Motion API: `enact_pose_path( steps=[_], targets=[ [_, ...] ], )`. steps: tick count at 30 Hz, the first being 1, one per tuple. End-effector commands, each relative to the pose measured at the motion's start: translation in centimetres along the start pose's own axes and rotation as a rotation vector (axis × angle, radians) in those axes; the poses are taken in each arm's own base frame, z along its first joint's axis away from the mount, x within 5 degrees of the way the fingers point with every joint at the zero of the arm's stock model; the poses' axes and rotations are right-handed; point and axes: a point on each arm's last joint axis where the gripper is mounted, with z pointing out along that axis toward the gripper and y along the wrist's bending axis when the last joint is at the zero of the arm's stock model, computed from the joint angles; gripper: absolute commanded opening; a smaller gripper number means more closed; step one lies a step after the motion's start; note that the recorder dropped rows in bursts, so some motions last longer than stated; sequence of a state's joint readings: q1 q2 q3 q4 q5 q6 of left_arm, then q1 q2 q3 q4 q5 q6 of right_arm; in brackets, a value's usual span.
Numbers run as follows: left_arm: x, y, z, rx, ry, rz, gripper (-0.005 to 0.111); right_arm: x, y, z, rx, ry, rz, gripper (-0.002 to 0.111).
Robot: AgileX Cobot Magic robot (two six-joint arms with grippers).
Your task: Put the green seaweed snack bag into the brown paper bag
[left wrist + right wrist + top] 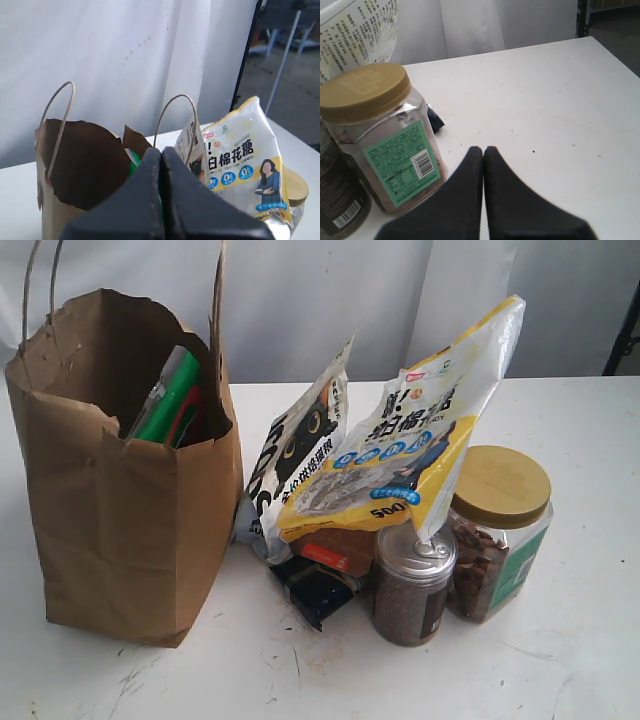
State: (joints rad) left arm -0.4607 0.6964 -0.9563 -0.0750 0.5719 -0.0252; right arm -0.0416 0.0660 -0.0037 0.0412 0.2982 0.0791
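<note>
On your left, the brown paper bag stands upright, and the green seaweed snack bag is already inside, leaning with its top edge showing at the torn rim. Your left gripper is pinched together, holding nothing, and faces the handles; snag one and the bag could tip. Rightward, the yellow-and-white bag leans on its neighbours. Your right gripper, also closed and empty, sits near the jar; a nudge might topple that pile.
</note>
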Motion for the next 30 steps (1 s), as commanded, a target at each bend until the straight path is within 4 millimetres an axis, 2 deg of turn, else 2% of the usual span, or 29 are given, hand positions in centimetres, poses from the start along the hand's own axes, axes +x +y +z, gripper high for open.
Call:
enact_pose_path(
  steps=[1,3,6,12,17,19,22,30],
  targets=[
    [4.4,0.3,-2.1,0.006,-0.089,-0.017,0.000,0.1,0.0,0.0,-0.002,-0.006,0.002,0.000],
    [5.5,0.8,-3.3,-0.043,-0.118,0.082,0.000,0.1,0.0,0.0,-0.002,-0.006,0.002,0.000],
    [6.5,0.9,-5.4,-0.048,-0.149,0.078,0.000,0.1,0.0,0.0,-0.002,-0.006,0.002,0.000],
    [7.1,0.8,-8.7,-0.053,-0.242,0.095,0.000,0.1,0.0,0.0,-0.002,-0.006,0.002,0.000],
    [7.5,0.9,-10.3,-0.063,-0.309,0.115,0.000,0.1,0.0,0.0,-0.002,-0.006,0.002,0.000],
    [7.7,1.1,-10.1,-0.089,-0.316,0.138,0.000,0.1,0.0,0.0,-0.002,-0.006,0.002,0.000],
    [8.9,1.2,-8.7,-0.129,-0.314,0.105,0.000,0.1,0.0,0.0,-0.002,-0.006,0.002,0.000],
    [13.9,2.8,-4.8,-0.326,-0.302,-0.192,0.000,0.1,0.0,0.0,-0.002,-0.006,0.002,0.000]
  ],
)
